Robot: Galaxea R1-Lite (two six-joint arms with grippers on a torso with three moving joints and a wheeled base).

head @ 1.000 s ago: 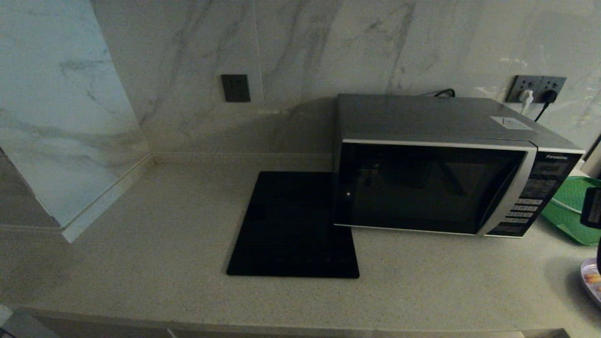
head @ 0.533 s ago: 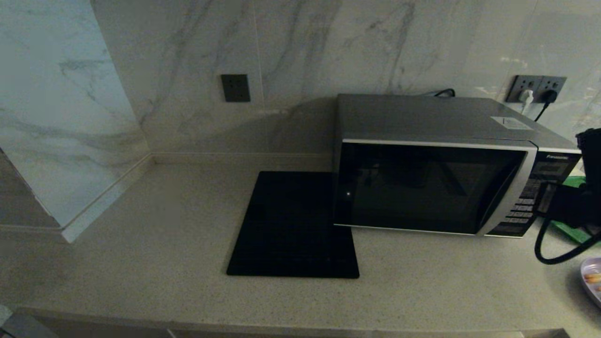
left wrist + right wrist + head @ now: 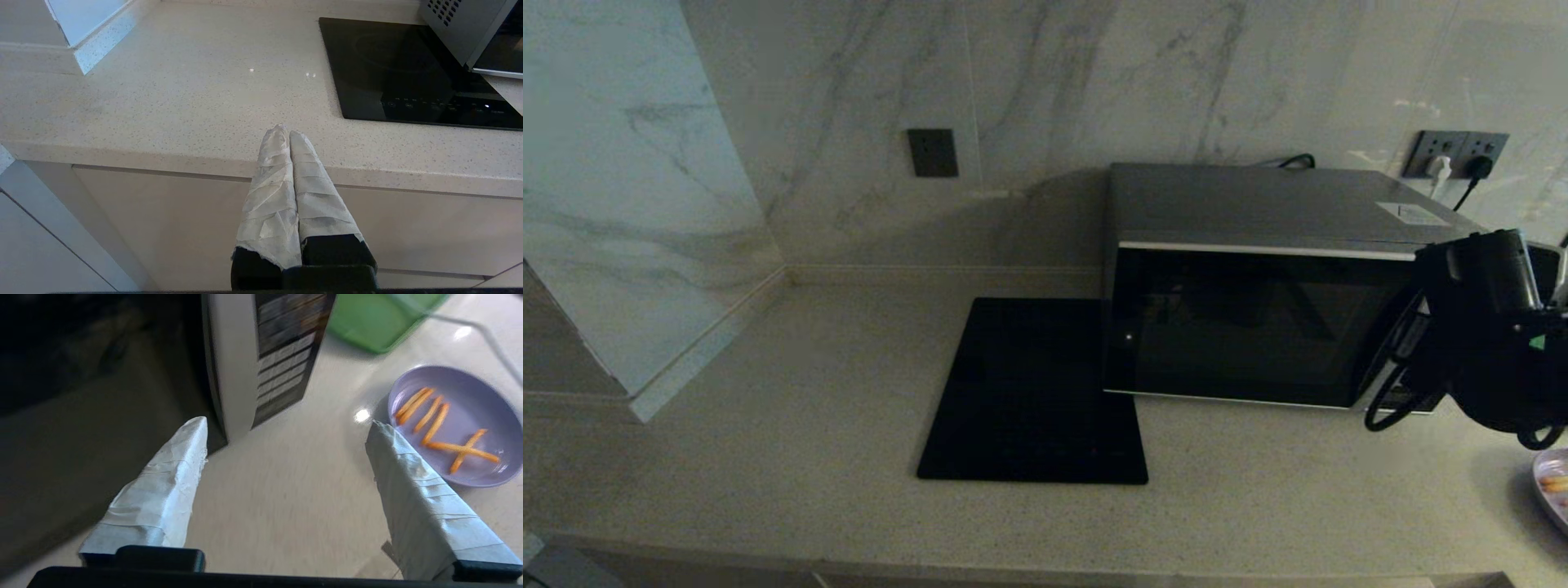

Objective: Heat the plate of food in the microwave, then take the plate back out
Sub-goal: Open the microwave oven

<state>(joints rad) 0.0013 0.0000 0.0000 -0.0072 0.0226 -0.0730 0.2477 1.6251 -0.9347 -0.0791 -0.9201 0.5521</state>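
The right gripper is hanging wide apart and empty just before the microwave, near the keypad corner; the door is sitting closed; the plate of food is resting on the counter to the robot's right, near a green tray. A careless sweep is risking clipping the plate or pressing a wrong button. The left gripper, pressed together on nothing, is waiting off the counter's front edge.

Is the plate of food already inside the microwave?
No, the plate of food lies on the counter beside the microwave, in front of the open right gripper.
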